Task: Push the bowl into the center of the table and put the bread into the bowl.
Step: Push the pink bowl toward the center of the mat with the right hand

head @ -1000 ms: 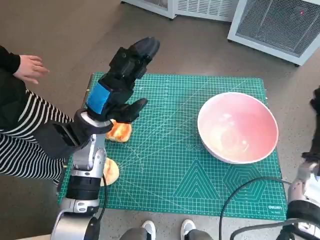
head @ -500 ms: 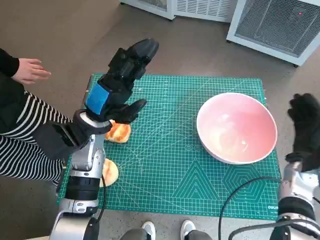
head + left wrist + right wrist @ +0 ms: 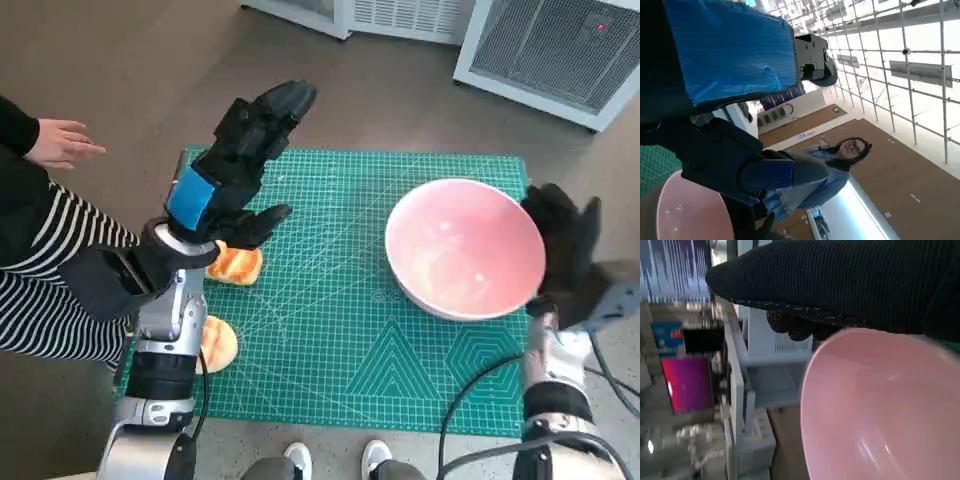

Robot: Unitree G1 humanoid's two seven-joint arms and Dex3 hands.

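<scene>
The wide pink plastic bowl (image 3: 466,248) sits on the right part of the green gridded cutting mat (image 3: 330,350), right of the mat's middle, and the right hand (image 3: 563,245) in its black knitted glove stands against the bowl's right rim, fingers up and apart, holding nothing. The step in hand looks to be the push. To do it well, I judge the palm should stay flat and low on the outer wall (a push high on the rim may tip a light bowl instead of sliding it), and the stroke should run straight left, slow and even, until the bowl is over the mat's middle.

The black left hand (image 3: 240,160) with blue tape over its back hangs above the mat's left part, fingers spread wide and empty. Just below it lies a golden-brown piece of bread (image 3: 236,264) at the mat's left edge, and a second pale round piece of bread (image 3: 218,343) lies nearer, partly behind the left forearm. The left hand is best kept raised there, clear of the bowl's path. A person in a striped garment (image 3: 45,270) sits at far left.
</scene>
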